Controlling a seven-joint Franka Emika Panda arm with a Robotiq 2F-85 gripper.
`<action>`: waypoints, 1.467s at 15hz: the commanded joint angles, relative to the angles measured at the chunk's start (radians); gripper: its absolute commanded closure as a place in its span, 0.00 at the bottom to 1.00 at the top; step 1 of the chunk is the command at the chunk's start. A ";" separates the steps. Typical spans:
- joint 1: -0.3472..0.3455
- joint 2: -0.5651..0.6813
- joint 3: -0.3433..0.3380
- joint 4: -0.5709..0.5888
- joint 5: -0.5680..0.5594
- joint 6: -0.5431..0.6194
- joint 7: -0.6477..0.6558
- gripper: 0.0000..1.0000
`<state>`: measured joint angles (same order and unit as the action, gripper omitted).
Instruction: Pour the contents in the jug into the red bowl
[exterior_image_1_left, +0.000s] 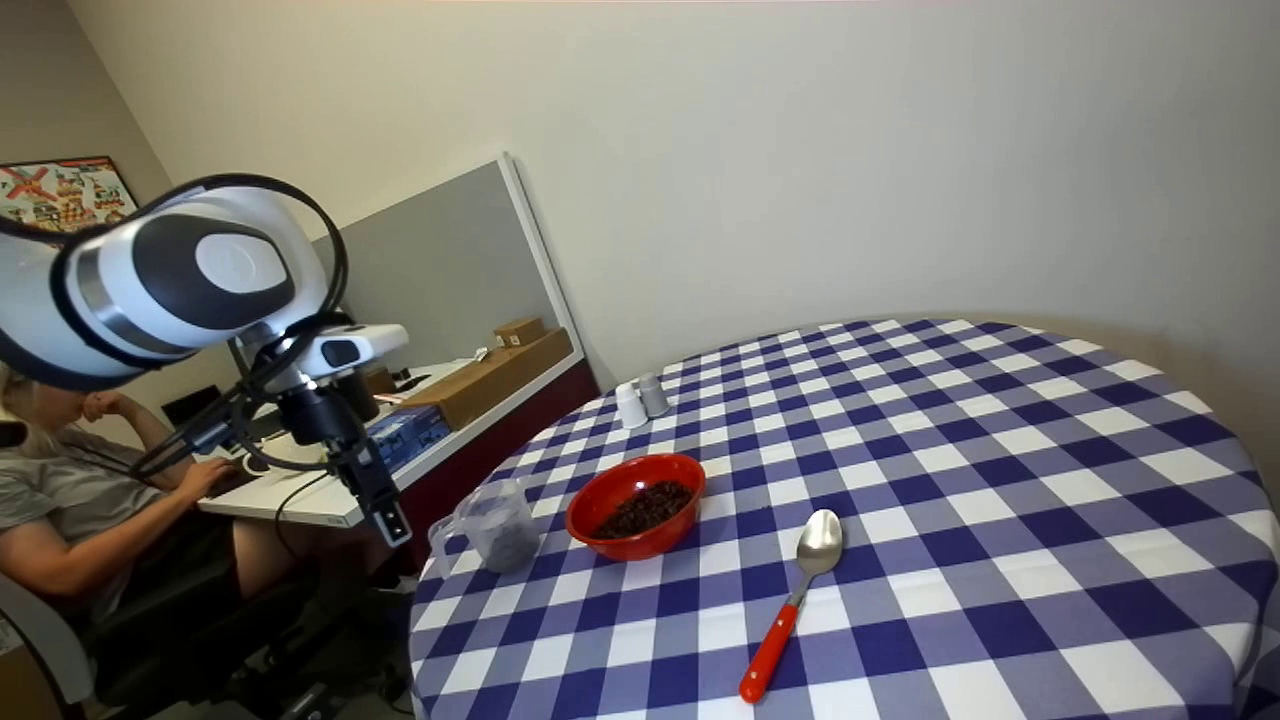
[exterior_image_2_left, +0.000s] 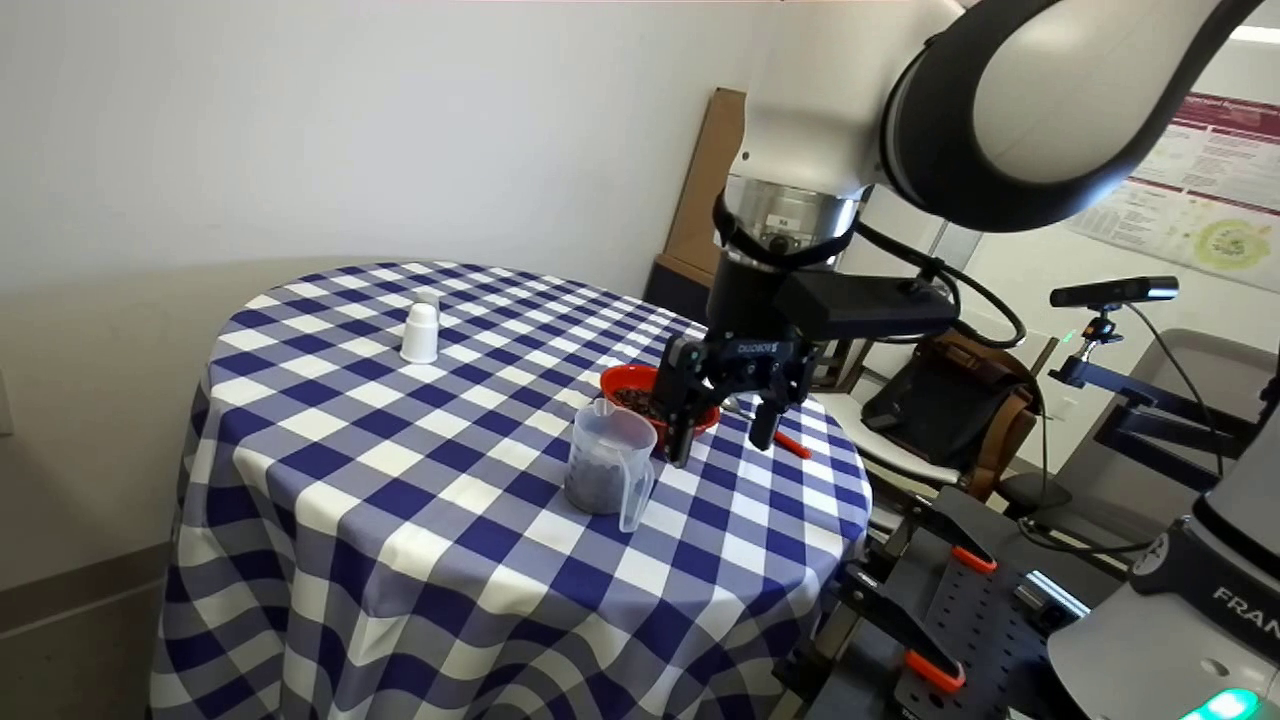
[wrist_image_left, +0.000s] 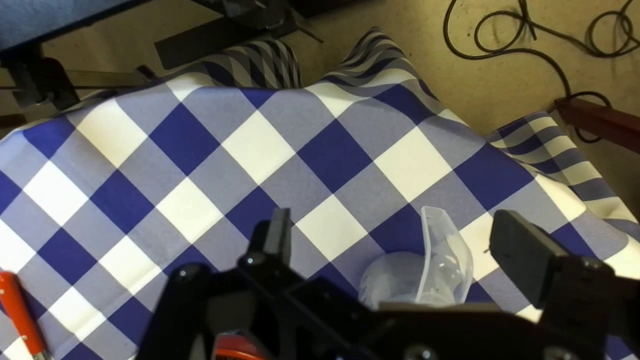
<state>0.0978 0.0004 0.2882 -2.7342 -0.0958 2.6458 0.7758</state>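
Note:
The clear whitish jug (exterior_image_1_left: 508, 535) stands upright on the checked tablecloth near the table edge. In an exterior view (exterior_image_2_left: 600, 465) its handle points to the front right. Its lower part looks greyer, but its contents cannot be told. The red bowl (exterior_image_1_left: 640, 546) sits close beside the jug and holds dark brown bits; the arm partly covers it in an exterior view (exterior_image_2_left: 625, 375). My gripper (exterior_image_2_left: 720, 445) is open and empty, above the table. In the wrist view the jug's handle (wrist_image_left: 450, 265) shows between the spread fingers (wrist_image_left: 395, 240), and the jug's body is mostly hidden.
A spoon with a red handle (exterior_image_1_left: 775, 640) lies beyond the bowl. White upside-down cups or shakers (exterior_image_1_left: 630, 406) stand toward the back, also in an exterior view (exterior_image_2_left: 420, 335). The round table's cloth (exterior_image_2_left: 400, 580) hangs over its edge. A person sits at a desk behind the arm.

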 joint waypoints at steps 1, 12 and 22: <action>0.033 0.085 -0.059 0.052 -0.067 0.041 0.103 0.00; 0.166 0.233 -0.177 0.169 -0.087 0.094 0.245 0.10; 0.237 0.294 -0.232 0.216 -0.079 0.101 0.253 0.93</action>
<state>0.3070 0.2687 0.0845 -2.5367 -0.1507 2.7220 0.9996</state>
